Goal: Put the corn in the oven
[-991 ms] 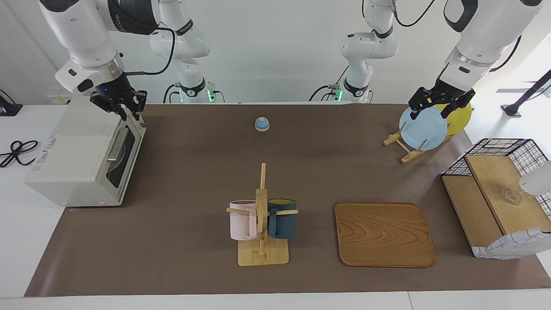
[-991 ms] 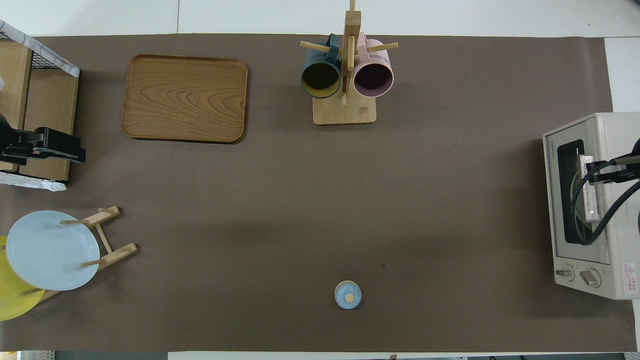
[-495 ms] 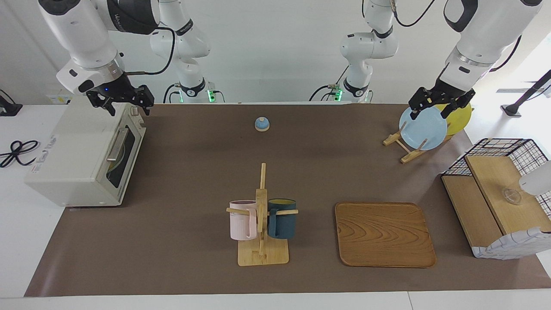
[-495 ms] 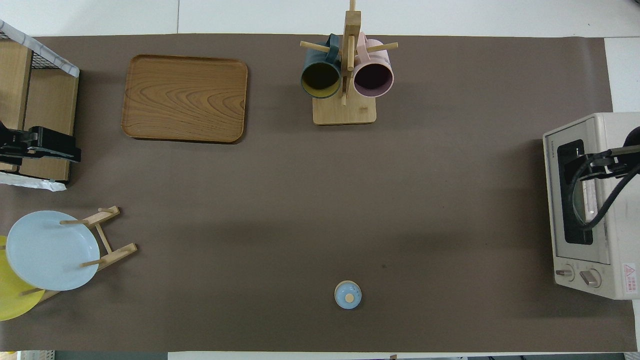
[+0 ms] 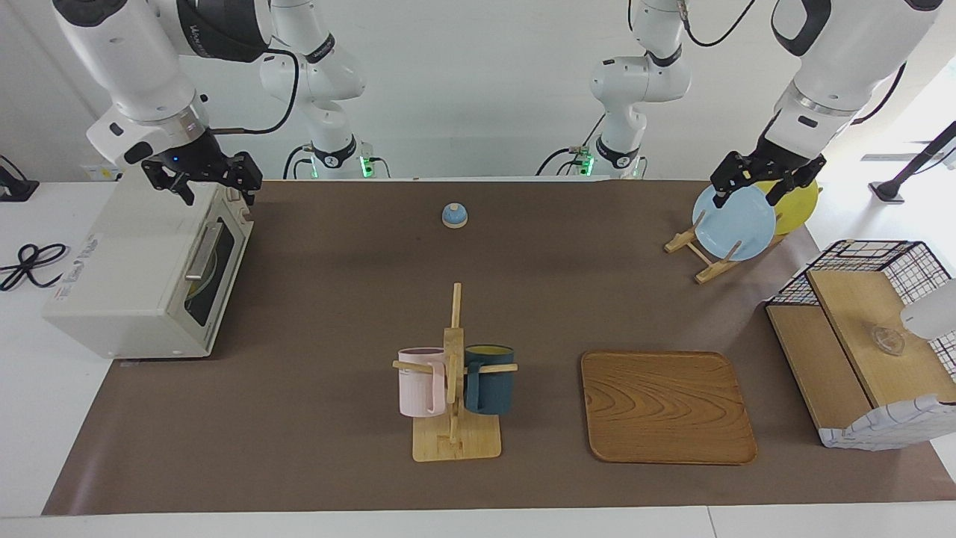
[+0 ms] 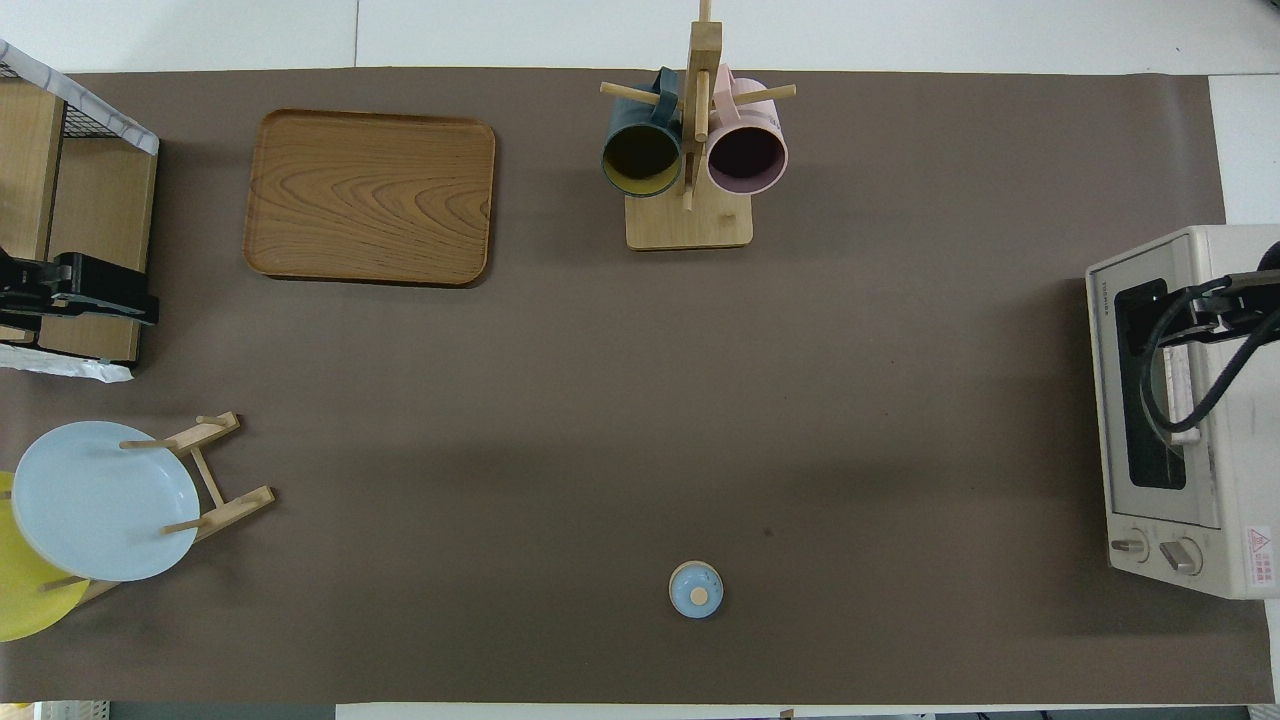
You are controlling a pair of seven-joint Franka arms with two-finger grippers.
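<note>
At the right arm's end of the table, my right gripper [image 5: 211,181] hangs over the toaster oven [image 5: 142,269] — jaws spread, empty, door shut. I cannot find the corn; something pale shows through the glass. My left gripper [image 5: 762,183] waits over the blue plate [image 5: 734,222] — jaws spread.

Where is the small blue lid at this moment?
The small blue lid lies alone on the brown mat, near the robots' edge of the table about midway between the two arms, nearer to the robots than the mug rack.
</note>
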